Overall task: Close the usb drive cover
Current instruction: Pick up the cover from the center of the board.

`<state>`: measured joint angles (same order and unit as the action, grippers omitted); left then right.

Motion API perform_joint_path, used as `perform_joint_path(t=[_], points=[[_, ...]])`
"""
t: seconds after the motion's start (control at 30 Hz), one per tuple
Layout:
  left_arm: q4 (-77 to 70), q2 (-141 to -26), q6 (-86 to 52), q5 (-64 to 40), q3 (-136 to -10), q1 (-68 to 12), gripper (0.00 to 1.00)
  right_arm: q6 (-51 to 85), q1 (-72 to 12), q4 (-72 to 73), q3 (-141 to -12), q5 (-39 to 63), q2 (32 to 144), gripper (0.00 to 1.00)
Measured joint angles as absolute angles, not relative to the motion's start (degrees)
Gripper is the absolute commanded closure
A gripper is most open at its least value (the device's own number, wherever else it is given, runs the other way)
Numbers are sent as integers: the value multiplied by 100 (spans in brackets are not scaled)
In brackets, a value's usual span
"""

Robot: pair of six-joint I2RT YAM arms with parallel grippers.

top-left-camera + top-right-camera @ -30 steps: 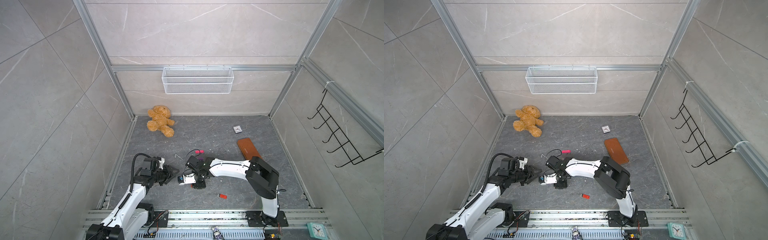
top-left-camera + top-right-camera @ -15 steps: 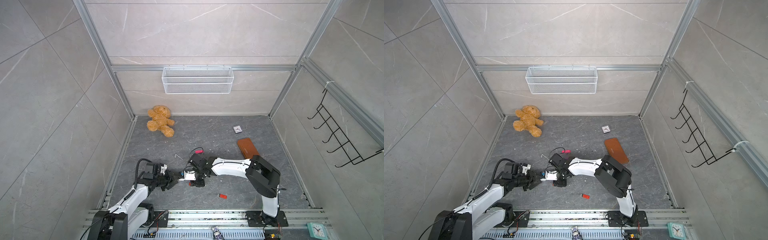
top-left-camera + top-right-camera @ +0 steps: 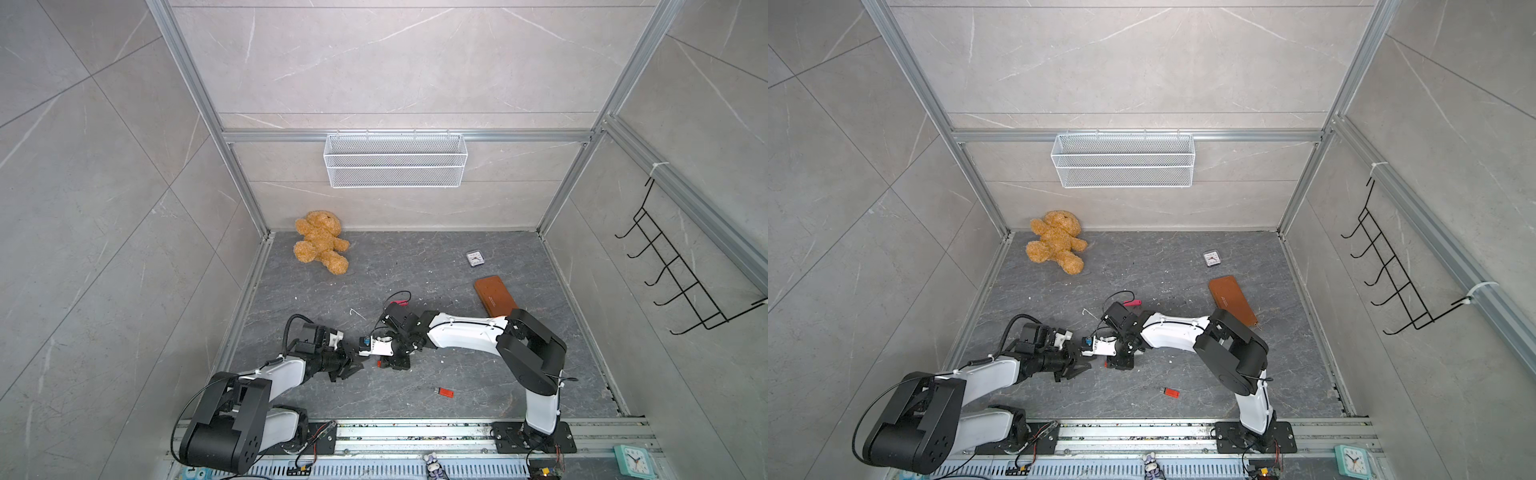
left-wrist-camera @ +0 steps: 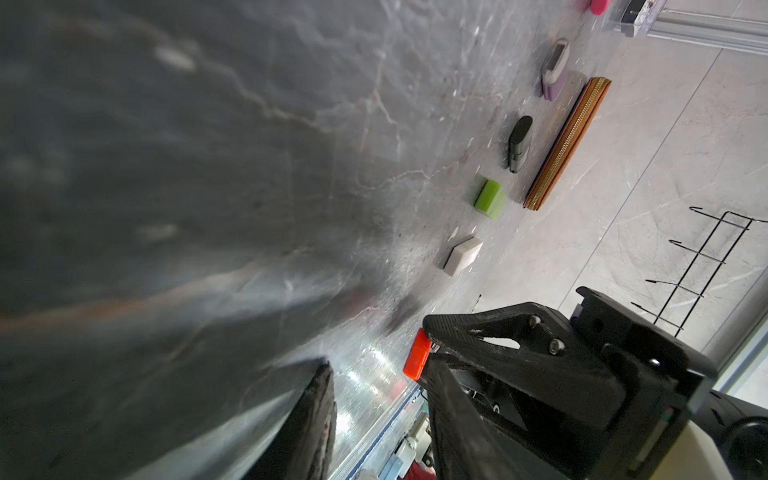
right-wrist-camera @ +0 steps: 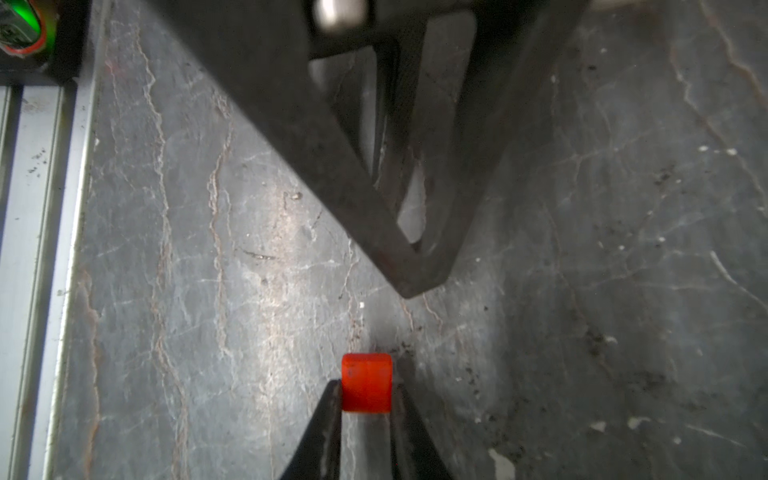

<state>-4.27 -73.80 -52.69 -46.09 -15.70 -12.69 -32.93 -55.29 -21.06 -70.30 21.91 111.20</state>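
Entry: the small red plastic usb cover (image 5: pixel 366 388) is being pinched between the two black fingers of the right gripper (image 5: pixel 365 401). It is being held low over the dark grey marbled floor (image 3: pixel 415 266); whether it is touching cannot be told. It is being taken for the cover because of its stubby shape.

The left gripper (image 3: pixel 347 371) is being held just beside the right gripper, jaws spread, with nothing between them.

Change from a second ago: the left gripper is being brought lower and closer to the right gripper, and its jaws are being narrowed slightly. The right gripper's pinch is being kept as it was. This is being read as a hand-off or regrip being prepared.

The red usb drive with its bare plug (image 3: pixel 445 391) is being left lying well apart from the right gripper, so closing is not yet done.

Writing: faint print on the flat brown leather case (image 3: pixel 495 296), farther still from the right gripper, is too small to read.
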Motion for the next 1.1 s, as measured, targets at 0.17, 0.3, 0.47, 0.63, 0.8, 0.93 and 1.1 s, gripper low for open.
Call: perform_joint_path(t=[0.17,0.3,0.47,0.63,0.8,0.93,1.1], points=[[-775,-7732,-5277,-4764,-1651,-1356,63,-3293,-5472,-2108,-7030,2263,11120,77],[-1000,-7896,-5304,-4864,-1686,-1424,64,-3293,-5450,-2110,-7032,2322,11120,77],[-1256,-8058,-5367,-5000,-1758,-1522,63,-3293,-5406,-2112,-7032,2394,11120,77],[-1459,-8130,-5446,-5127,-1800,-1586,63,-3293,-5349,-2115,-7035,2475,11120,77],[-1559,-8200,-5492,-5170,-1800,-1651,64,-3288,-5297,-2117,-7041,2558,11120,77],[-1584,-8259,-5507,-5218,-1828,-1708,64,-3258,-5264,-2150,-7098,2622,11120,77],[-1594,-8287,-5513,-5264,-1881,-1739,65,-3251,-5214,-2158,-7137,2694,11120,77]])
